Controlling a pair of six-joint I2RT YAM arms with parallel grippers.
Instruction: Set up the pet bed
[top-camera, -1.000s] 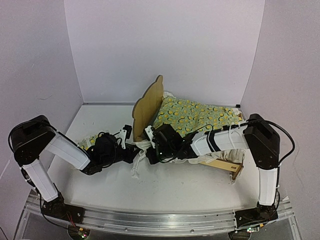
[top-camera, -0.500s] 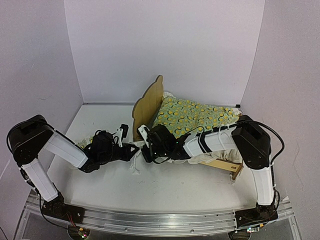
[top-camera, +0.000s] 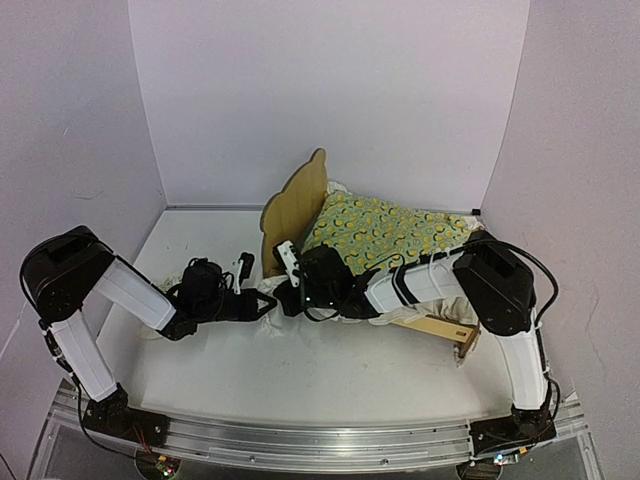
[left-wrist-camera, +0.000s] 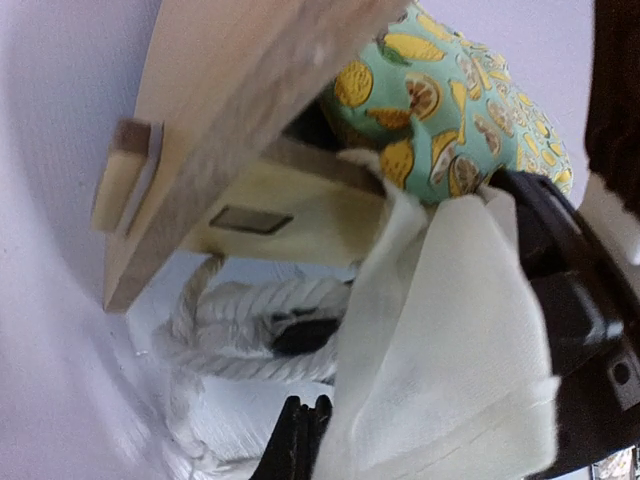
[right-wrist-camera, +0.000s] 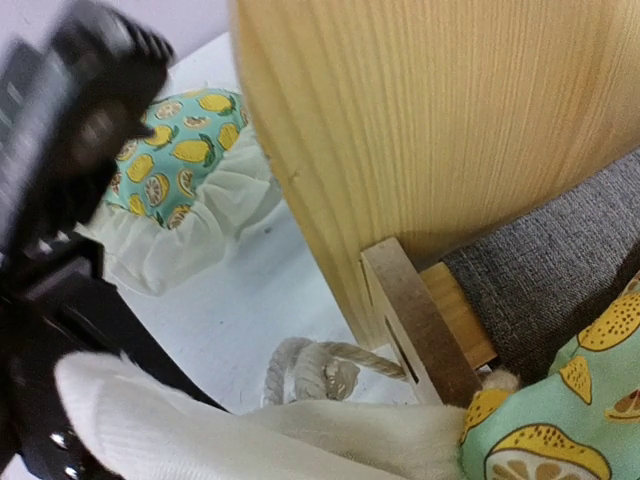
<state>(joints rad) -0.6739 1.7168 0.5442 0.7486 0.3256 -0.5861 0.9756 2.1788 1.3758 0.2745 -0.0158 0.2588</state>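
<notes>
The pet bed (top-camera: 440, 328) stands at the centre rear of the table (top-camera: 330, 370). Its long axis runs from the headboard (top-camera: 293, 208) on the left to the foot end on the right. Both grippers meet at the near headboard corner, with the bed just beyond them and to their right; neither arm is clearly nearer. The left gripper (top-camera: 262, 303) is clamped on the white ruffle of the quilt (top-camera: 385, 232). The right gripper (top-camera: 285, 295) is closed; its fingertips are hidden under the same ruffle, so a grip there is probable, not confirmed.

- Frame: light plywood, ear-shaped rounded headboard, slotted tab joint
- Base panel (right-wrist-camera: 560, 265): dark grey felt
- Quilt: soft, limp, lemon-printed
- A white twisted rope (right-wrist-camera: 310, 365) lies beside the corner; the matching pillow (right-wrist-camera: 185, 150) lies further left
</notes>
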